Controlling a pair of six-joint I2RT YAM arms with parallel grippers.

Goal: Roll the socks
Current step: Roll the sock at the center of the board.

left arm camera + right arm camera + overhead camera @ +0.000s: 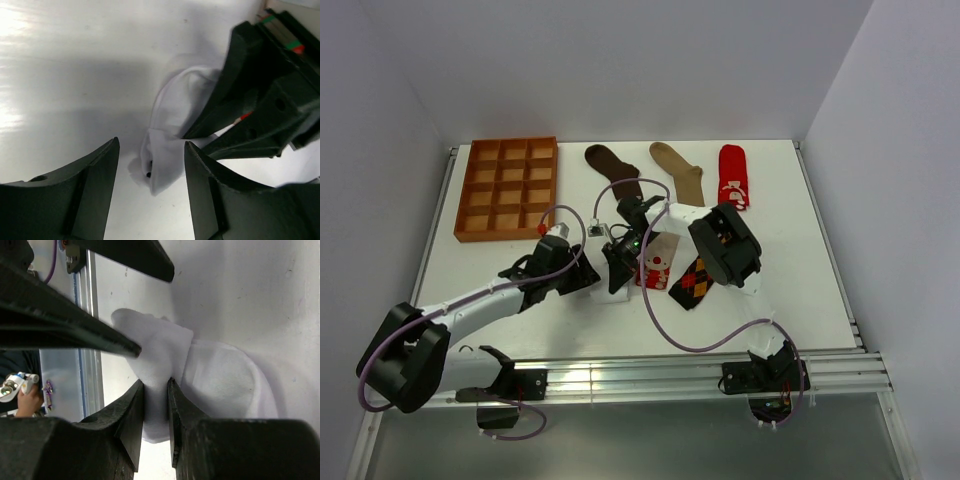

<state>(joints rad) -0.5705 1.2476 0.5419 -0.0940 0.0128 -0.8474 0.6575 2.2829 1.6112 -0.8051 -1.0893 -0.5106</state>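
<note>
Between pale walls (620,60), one white worktop (800,250) carries one gridded tray (507,189) and six socks: brown (612,165), tan (682,172), red (733,177) at the back; beige (658,265), argyle (692,284) mid-worktop. The right hand (156,385) pinches the white sock (220,375); the left hand (151,145) gapes astride it.

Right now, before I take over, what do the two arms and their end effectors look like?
Both arms are alike: the left arm and right arm have white links between bulky black joint housings. A purple cable loops along each. The left end effector and right end effector have two matte black, wedge-shaped fingers tapering to blunt tips.
</note>
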